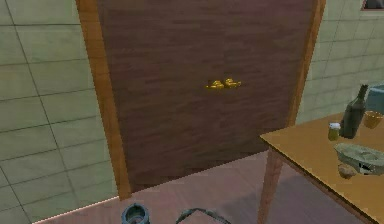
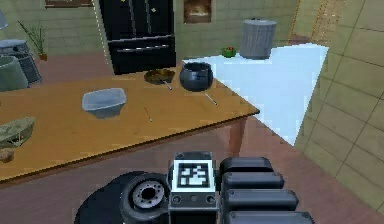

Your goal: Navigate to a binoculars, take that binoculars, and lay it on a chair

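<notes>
My arm [image 2: 245,190] rises as a dark bar from the bottom of the arm side view, with a white marked square [image 2: 195,175] at its end. Left of it sits the gripper's [image 2: 145,197] dark round body, over the floor short of the near edge of a wooden table [image 2: 120,140]. Its far end is hard to make out, so I cannot tell whether it holds anything. On that table stand a pale blue bowl [image 2: 104,100], a dark pot [image 2: 195,76] and a brown pan [image 2: 158,76]. A greenish lump [image 2: 15,130] lies at the table's left end.
A dark wooden door [image 1: 200,80] with a gold handle [image 1: 222,83] stands close ahead between tiled walls. A table corner [image 1: 300,150] at the forward view's right bears a dark bottle [image 1: 354,112] and a grey box [image 1: 360,155]. Beyond the table are a black fridge [image 2: 140,35] and a grey bin [image 2: 259,38].
</notes>
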